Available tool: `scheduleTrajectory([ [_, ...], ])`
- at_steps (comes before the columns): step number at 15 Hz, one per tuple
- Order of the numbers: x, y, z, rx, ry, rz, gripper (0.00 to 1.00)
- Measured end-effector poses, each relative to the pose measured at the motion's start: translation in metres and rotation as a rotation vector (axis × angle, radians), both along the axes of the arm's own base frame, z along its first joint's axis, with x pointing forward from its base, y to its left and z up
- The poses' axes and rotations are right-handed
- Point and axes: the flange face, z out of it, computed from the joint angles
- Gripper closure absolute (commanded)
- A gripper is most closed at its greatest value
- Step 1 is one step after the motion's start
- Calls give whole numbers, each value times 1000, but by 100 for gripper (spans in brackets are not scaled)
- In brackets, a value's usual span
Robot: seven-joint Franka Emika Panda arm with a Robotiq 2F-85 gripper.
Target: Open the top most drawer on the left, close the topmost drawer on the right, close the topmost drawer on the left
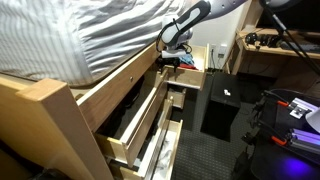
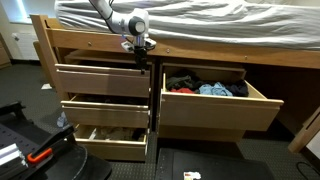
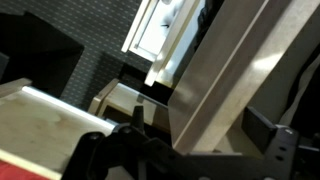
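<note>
**Under-bed drawers all standing open, arm at the middle post**

The room has dark carpet [image 2: 235, 165] and a tall wooden bed frame [image 2: 95, 42] under a striped mattress [image 2: 210, 14].

At the far left, at about eight o'clock from the frame, black equipment with an orange part [image 2: 30, 152] sits on the floor. Next comes the left column, with all three drawers pulled out. The top left drawer [image 2: 100, 80] is out, the middle left drawer [image 2: 105, 110] is out a little further, and the bottom left drawer [image 2: 112, 148] furthest.

The gripper [image 2: 141, 50] hangs at the post between the columns, at the top left drawer's one o'clock corner. Its fingers point down. They are wide apart.

At four o'clock from the gripper, the top right drawer [image 2: 215, 112] is wide open with clothes [image 2: 205, 88] heaped in it.

In an exterior view, a black cabinet [image 1: 222, 100] stands just past the drawers.
</note>
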Motion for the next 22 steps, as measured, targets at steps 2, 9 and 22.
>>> scheduleTrajectory([
  [2,0,-12,24,-50,16,-2,0],
  [9,-34,-9,-24,-20,193,101,0],
  [22,-83,-45,-23,-129,561,175,0],
])
